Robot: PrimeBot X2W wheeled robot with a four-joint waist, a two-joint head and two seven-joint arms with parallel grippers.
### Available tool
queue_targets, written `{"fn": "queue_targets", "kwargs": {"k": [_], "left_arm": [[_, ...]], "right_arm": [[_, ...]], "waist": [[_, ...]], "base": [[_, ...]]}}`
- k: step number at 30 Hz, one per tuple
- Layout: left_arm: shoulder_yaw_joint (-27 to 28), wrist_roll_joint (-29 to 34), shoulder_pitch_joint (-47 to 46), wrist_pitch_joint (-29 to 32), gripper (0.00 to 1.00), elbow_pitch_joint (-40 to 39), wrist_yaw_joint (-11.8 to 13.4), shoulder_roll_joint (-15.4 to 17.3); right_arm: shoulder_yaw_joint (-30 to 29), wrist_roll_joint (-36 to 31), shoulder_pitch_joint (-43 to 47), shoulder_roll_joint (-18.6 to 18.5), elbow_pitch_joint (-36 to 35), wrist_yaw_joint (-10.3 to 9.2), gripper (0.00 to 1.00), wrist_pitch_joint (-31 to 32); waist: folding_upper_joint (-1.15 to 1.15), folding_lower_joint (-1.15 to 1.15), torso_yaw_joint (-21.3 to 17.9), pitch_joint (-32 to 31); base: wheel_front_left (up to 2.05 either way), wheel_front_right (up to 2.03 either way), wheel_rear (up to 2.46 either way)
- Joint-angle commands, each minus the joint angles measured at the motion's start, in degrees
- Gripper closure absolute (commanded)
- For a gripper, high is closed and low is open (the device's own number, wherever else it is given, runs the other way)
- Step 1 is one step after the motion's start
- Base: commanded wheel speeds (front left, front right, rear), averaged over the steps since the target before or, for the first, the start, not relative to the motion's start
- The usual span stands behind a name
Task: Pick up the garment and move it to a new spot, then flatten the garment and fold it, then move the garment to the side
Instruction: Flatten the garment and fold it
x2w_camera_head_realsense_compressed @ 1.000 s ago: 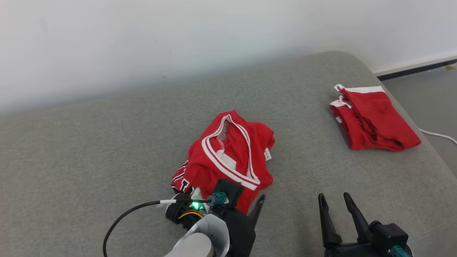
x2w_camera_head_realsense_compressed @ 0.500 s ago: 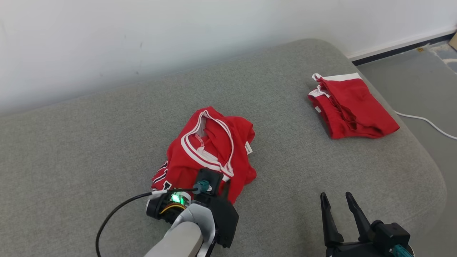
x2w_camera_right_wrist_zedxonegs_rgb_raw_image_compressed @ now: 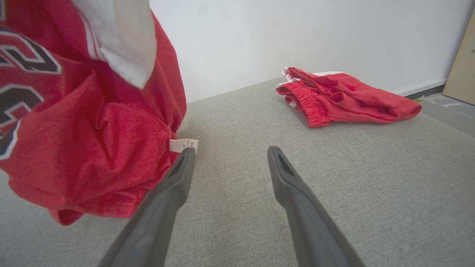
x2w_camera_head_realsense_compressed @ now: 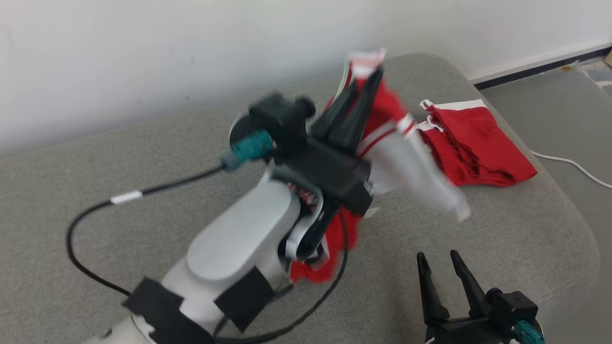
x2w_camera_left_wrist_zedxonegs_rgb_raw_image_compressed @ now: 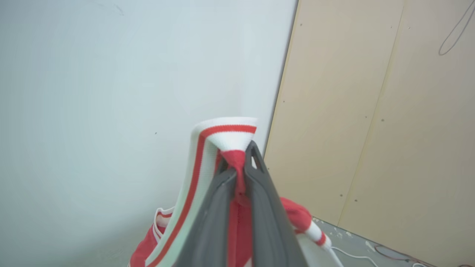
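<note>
Red mesh jersey with white striped trim [x2w_camera_right_wrist_zedxonegs_rgb_raw_image_compressed: 92, 148] hangs over the grey upholstered cushion [x2w_camera_head_realsense_compressed: 95, 157], pinched at its striped band by the left gripper [x2w_camera_left_wrist_zedxonegs_rgb_raw_image_compressed: 239, 161], whose fingers are clamped on a thin fold. So small a bite may slip under the dangling bulk. The cloth could also snag the arm's black cable [x2w_camera_head_realsense_compressed: 330, 282] or drop onto the folded red shorts [x2w_camera_head_realsense_compressed: 478, 148]. The right gripper [x2w_camera_head_realsense_compressed: 437, 255] sits low with jaws spread, empty.
</note>
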Motion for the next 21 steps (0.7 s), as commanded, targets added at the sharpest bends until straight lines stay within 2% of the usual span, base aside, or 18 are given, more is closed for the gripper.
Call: {"fn": "queue_targets", "kwargs": {"k": [1, 3, 4, 7, 9, 10, 13, 17, 21], "left_arm": [[0.28, -1.04, -0.99, -0.56, 1.00, -0.81, 0.10, 0.13], [1.28, -4.45, -4.15, -1.54, 1.00, -4.62, 0.72, 0.12], [3.48, -5.28, -5.48, -1.62, 1.00, -7.55, 1.43, 0.12], [12.11, -6.67, -4.18, -1.57, 1.00, -15.98, 3.19, 0.20], [19.24, -6.56, 0.44, -1.60, 1.00, -19.66, 4.45, 0.17], [20.44, -7.03, 2.21, -1.59, 1.00, -19.17, 4.79, 0.10], [22.60, -3.33, 7.78, -1.62, 1.00, -14.76, 5.62, 0.08], [25.75, 2.25, 16.55, -1.63, 1.00, -5.62, 6.94, 0.14], [30.38, 4.92, 22.43, -1.63, 1.00, 1.48, 7.77, 0.06]], "right_arm": [[0.11, 0.37, -0.14, 0.11, 0.14, -0.15, 0.00, -0.07], [0.14, 0.30, -0.02, 0.11, 0.17, -0.15, 0.00, -0.06], [0.13, 0.30, 0.08, 0.13, 0.11, -0.15, 0.00, -0.07], [-0.15, 0.27, 0.21, 0.14, -0.26, -0.15, 0.00, -0.05], [-0.51, -0.03, 0.15, 0.14, -0.48, -0.15, 0.00, -0.05], [-0.81, -0.12, 0.19, 0.13, -0.60, -0.15, 0.00, -0.05], [-1.08, -0.56, 0.31, 0.15, -0.73, -0.15, 0.00, -0.04], [-0.84, -0.84, -0.30, 0.13, -1.04, -0.15, 0.00, -0.05], [-0.66, -1.26, -0.30, 0.11, -1.03, -0.15, 0.00, -0.06]], "waist": [[0.00, 0.00, -0.20, -0.11], [0.00, 0.00, -0.33, -0.17], [0.00, 0.00, -0.34, -0.10], [0.00, 0.00, 0.01, 0.35], [0.00, 0.00, 1.32, 0.96], [0.00, 0.00, 2.09, 1.15], [0.00, 0.00, 4.67, 1.64], [0.00, 0.00, 7.75, 1.97], [0.00, 0.00, 10.23, 1.99]], "base": [[0.00, 0.00, 0.00], [0.00, 0.00, 0.00], [0.00, 0.00, 0.00], [0.00, 0.00, 0.00], [0.00, 0.00, 0.00], [0.00, 0.00, 0.00], [0.00, 0.00, 0.00], [0.00, 0.00, 0.00], [0.00, 0.00, 0.00]]}}
